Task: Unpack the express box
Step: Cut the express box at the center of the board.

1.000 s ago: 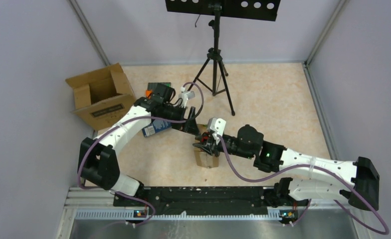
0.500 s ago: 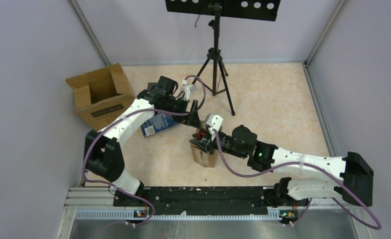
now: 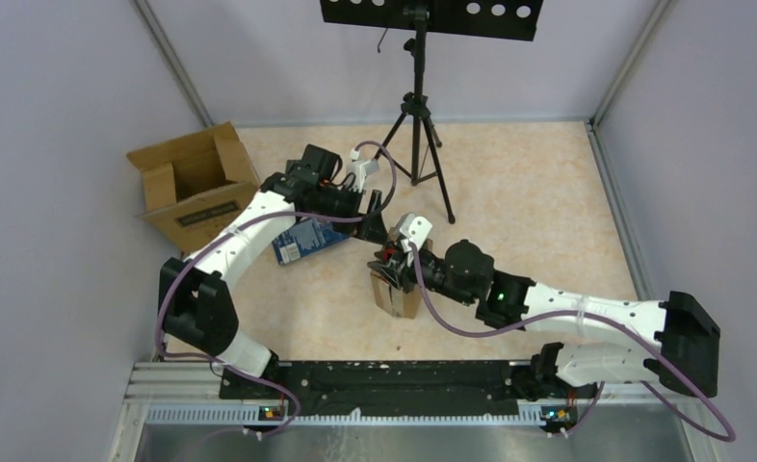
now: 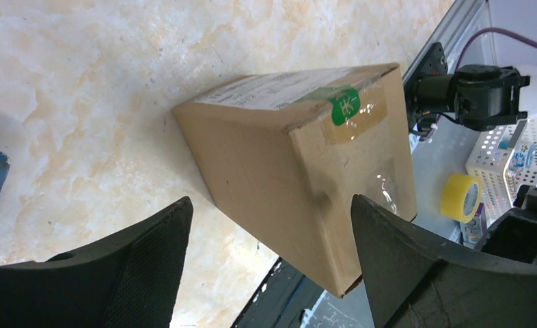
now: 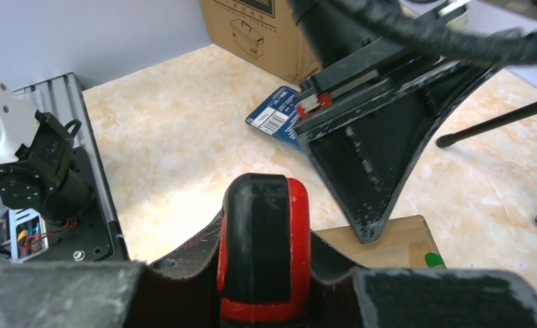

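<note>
Marbled beige tabletop [image 3: 529, 192] (lilac-grey walls [image 3: 47, 115])

The small box [image 4: 279, 178] below the left gripper [image 4: 271, 203] is matt brown cardboard, sealed with glossy clear tape [image 4: 365, 123]. That gripper's fingers [image 4: 136, 266] are dull, grainy black plastic. The tabletop [image 4: 81, 75] beneath looks like polished beige stone. In the right gripper [image 3: 392, 269], the black-and-red tool [image 5: 266, 246] is smooth plastic with a slight sheen.
</note>
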